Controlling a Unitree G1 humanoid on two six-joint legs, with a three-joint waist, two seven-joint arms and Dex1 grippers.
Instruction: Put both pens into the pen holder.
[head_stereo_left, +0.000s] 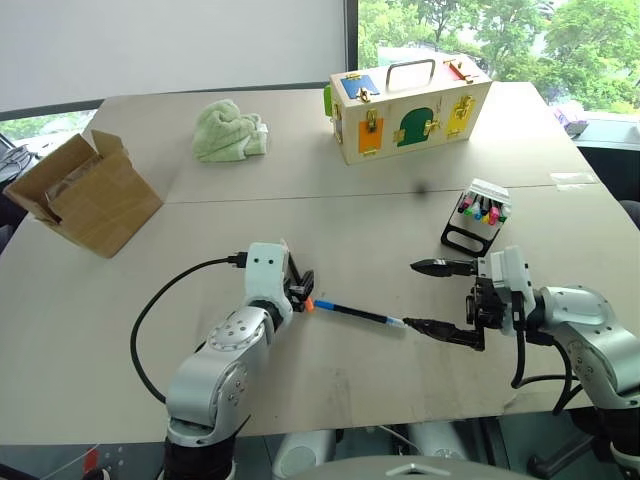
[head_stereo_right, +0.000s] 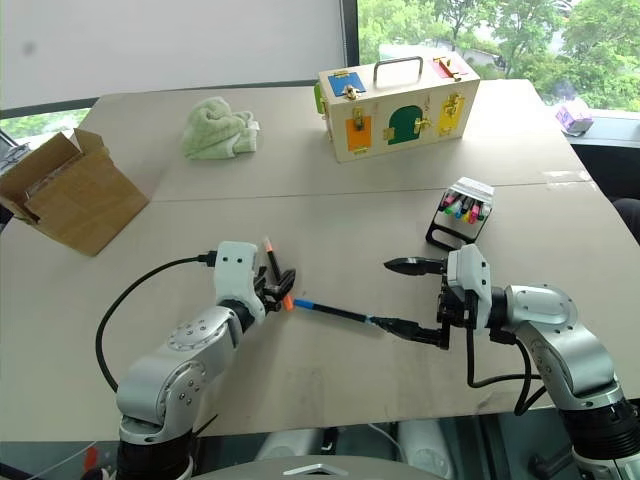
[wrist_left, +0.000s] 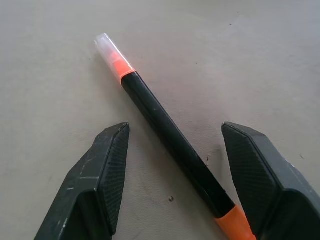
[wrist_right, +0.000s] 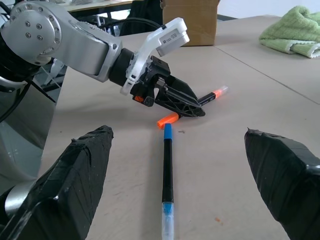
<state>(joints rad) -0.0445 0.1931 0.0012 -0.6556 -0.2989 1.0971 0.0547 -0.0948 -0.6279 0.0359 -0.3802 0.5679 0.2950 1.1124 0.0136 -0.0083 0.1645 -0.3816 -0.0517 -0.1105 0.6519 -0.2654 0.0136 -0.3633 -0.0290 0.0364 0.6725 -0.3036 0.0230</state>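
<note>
From my head cameras, the grey table (head_stereo_left: 330, 215) holds a cardboard box (head_stereo_left: 85, 192) at far left, a green cloth (head_stereo_left: 228, 130) behind it, and a wooden box with coloured doors (head_stereo_left: 410, 108) at the back. The pen holder (head_stereo_left: 476, 216) stands tilted to the right of centre, coloured markers in its slots. My left gripper (head_stereo_right: 282, 282) is low over the orange-ended pen (head_stereo_right: 271, 256), its 2 fingers spread to either side of the barrel and not pinching it. The blue-ended pen (head_stereo_left: 360, 314) lies flat between my 2 grippers, its blue end just beside the orange pen's end, its pale tip touching or just short of the lower finger of my right gripper (head_stereo_left: 432, 298). That gripper is spread wide, empty, in front of the holder.

From my left wrist, the orange-ended pen lies on the table between my 2 spread fingers (wrist_left: 102, 170), closer to one of them, its clear cap pointing away from me.

From my right wrist, the blue-ended pen (wrist_right: 167, 172) lies lengthwise between my parted fingers (wrist_right: 75, 175), clear tip nearest. Beyond it my left gripper (wrist_right: 192, 107) straddles the orange-ended pen (wrist_right: 214, 95).
</note>
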